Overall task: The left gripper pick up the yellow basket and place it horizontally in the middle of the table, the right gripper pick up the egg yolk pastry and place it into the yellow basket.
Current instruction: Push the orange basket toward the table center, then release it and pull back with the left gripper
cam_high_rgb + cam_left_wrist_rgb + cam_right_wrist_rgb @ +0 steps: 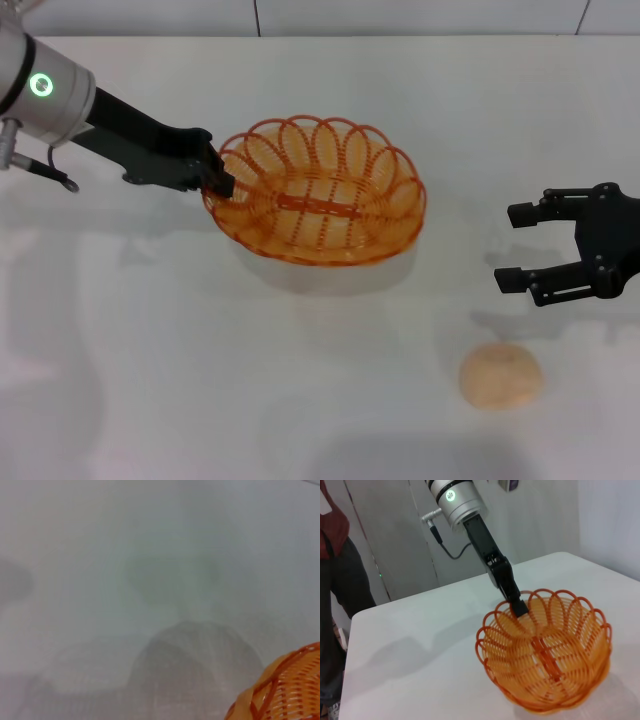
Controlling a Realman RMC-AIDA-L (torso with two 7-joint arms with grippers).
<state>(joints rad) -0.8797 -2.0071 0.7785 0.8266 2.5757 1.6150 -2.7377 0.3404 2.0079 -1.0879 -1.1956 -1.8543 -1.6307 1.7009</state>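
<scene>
Orange-yellow basket (318, 192) pinched at its rim by left hand (219, 180), roughly mid-tabletop (150, 350), release apparently pending; right hand (512, 247) open and holding nothing, egg yolk pastry (500, 376) untouched just below-near it, pick and drop left.

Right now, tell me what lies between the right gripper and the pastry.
Nothing: in the head view only bare table separates the open right gripper from the pastry.

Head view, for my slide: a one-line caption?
Left gripper clamps the oval orange-yellow wire basket's rim; open right gripper hovers beyond the pale domed pastry.
</scene>
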